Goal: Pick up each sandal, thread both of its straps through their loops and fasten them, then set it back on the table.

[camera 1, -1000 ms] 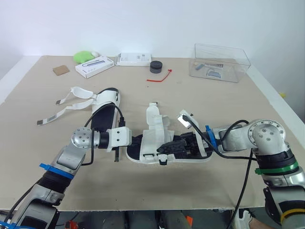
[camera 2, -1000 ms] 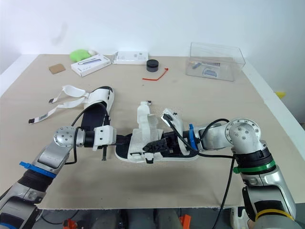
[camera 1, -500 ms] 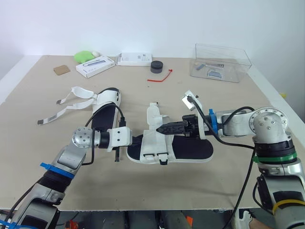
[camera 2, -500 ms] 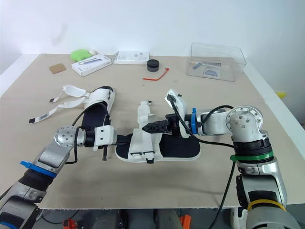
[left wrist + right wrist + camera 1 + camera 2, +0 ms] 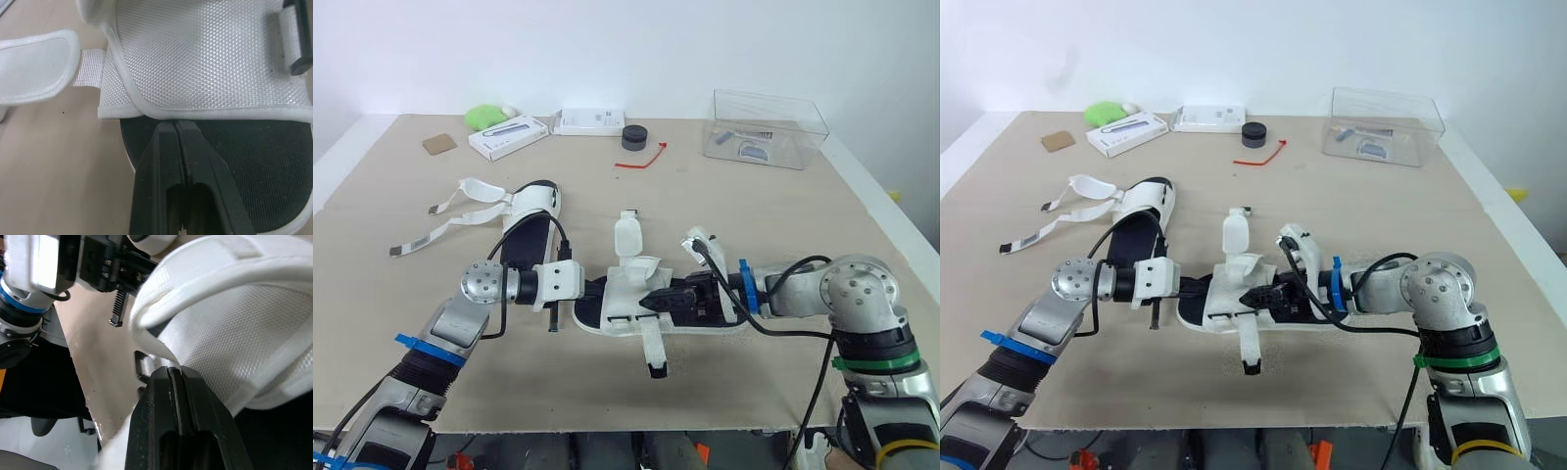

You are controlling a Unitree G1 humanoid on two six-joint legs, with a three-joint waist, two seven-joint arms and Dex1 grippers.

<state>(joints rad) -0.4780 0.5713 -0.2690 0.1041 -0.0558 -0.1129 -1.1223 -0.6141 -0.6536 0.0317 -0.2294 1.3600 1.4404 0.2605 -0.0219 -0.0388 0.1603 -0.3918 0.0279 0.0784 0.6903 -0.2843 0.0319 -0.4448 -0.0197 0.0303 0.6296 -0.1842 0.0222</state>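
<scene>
A sandal (image 5: 705, 318) with a black sole and white straps lies mid-table. One strap (image 5: 652, 354) trails off its near side toward the table's front, and a white tab (image 5: 626, 237) lies out flat from its far side. My left gripper (image 5: 597, 291) is shut at the sandal's left end, its tips (image 5: 174, 126) against the edge of the white upper above the black footbed. My right gripper (image 5: 652, 301) reaches in low from the right and is shut on a fold of white strap (image 5: 161, 350). A second sandal (image 5: 527, 230) lies further left, with its straps (image 5: 460, 211) spread open.
Along the back stand a clear plastic box (image 5: 766, 127), a black round lid (image 5: 633, 137), a red tie (image 5: 641, 159), two white boxes (image 5: 507, 135) (image 5: 589, 120), a green object (image 5: 487, 115) and a brown square (image 5: 438, 144). The table's front edge lies close below the sandal.
My right gripper rose to the upper strap half a second ago, then dropped low over the sole again. A strap now trails out toward the table's front. The left arm has not moved.
</scene>
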